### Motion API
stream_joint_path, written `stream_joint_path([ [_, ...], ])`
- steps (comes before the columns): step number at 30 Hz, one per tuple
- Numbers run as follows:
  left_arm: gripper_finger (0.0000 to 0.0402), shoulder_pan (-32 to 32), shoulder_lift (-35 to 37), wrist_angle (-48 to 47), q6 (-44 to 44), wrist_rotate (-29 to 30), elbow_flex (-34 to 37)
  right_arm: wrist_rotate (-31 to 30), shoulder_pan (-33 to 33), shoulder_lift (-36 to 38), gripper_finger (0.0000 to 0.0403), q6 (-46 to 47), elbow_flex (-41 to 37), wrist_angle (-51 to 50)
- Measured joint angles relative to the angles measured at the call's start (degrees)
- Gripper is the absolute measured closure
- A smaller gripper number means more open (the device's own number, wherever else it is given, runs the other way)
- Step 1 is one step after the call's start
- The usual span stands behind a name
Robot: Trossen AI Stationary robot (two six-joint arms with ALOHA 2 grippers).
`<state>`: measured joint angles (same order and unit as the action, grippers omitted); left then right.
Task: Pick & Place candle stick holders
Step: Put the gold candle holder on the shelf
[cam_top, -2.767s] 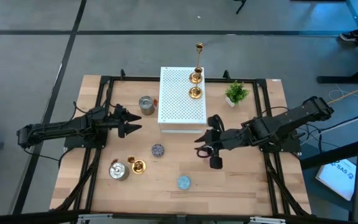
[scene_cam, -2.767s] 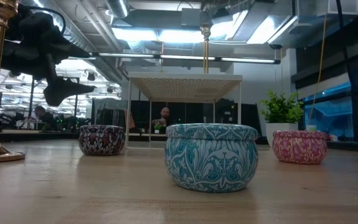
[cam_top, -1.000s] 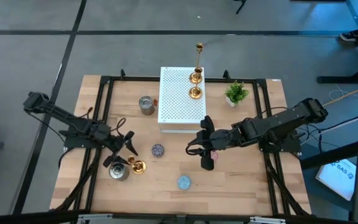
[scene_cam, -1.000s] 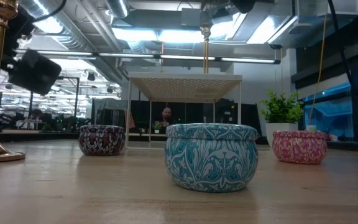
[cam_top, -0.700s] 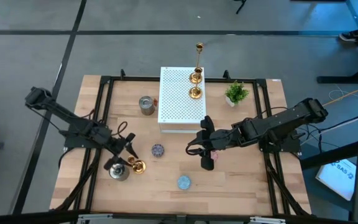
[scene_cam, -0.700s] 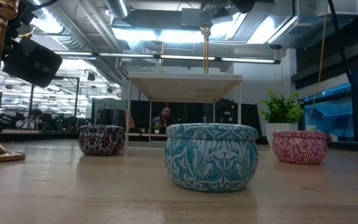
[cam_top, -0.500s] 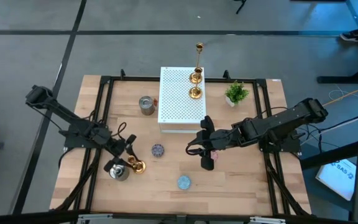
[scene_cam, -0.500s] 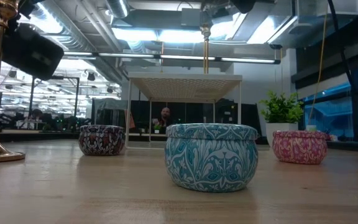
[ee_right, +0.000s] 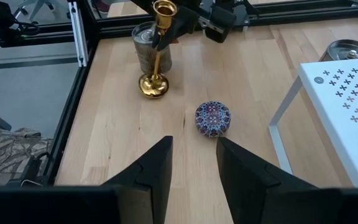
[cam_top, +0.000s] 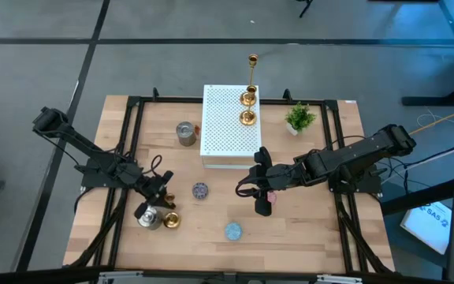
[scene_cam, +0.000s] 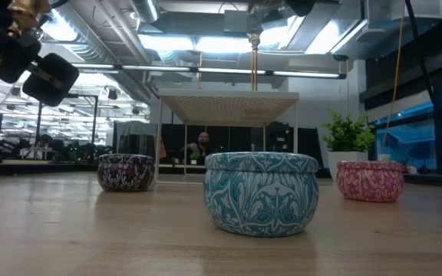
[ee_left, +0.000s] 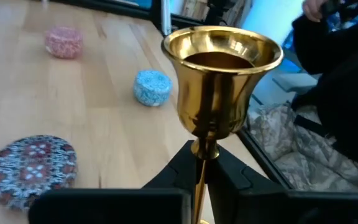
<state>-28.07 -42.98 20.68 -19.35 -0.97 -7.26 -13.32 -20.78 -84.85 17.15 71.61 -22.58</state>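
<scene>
A tall thin gold candle stick holder (ee_right: 157, 53) stands tilted near the table's left front, its cup top (ee_left: 219, 74) up and its round base (cam_top: 170, 220) low beside a silvery cup (cam_top: 148, 214). My left gripper (cam_top: 162, 197) is shut on its stem. My right gripper (cam_top: 256, 194) hovers open over the table's middle, with nothing between its fingers (ee_right: 154, 171). Two gold holders (cam_top: 247, 108) sit on top of the white perforated box (cam_top: 228, 134), one (cam_top: 252, 69) behind the other. My left gripper pinches the thin stem (ee_left: 199, 186) between its two fingers, just below the cup top. The fingers come nearly level from the table's left and lie across the stem. The holder leans in the hold; I cannot tell if its base (ee_right: 153, 86) is on the wood.
A purple patterned tin (cam_top: 200, 190) lies between the two grippers, a blue tin (cam_top: 232, 230) near the front edge, a pink one (cam_top: 272, 194) under my right gripper. A second silvery cup (cam_top: 185, 132) stands left of the box, a small potted plant (cam_top: 299, 118) right of it.
My left gripper has shut on the tall holder's stem. The holder, upright a second ago, has tipped: its base has slid toward the near edge and out of the low view, while its top stays between the fingers.
</scene>
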Motion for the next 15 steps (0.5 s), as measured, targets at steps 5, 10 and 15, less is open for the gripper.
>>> stream_joint_path([
  [5,0.0389,-0.01,0.00,2.05,0.04,1.23,0.01,0.00,0.00,-0.01,0.0275,0.00,-0.01,-0.55],
  [10,0.0389,0.04,0.00,2.02,0.05,5.35,-0.20,-0.02,0.00,-0.01,0.0275,-0.02,-0.01,-0.30],
  [15,0.0389,0.06,0.00,0.69,2.73,8.89,-3.72,-2.16,0.34,-1.66,0.0273,-2.89,-0.04,2.42],
])
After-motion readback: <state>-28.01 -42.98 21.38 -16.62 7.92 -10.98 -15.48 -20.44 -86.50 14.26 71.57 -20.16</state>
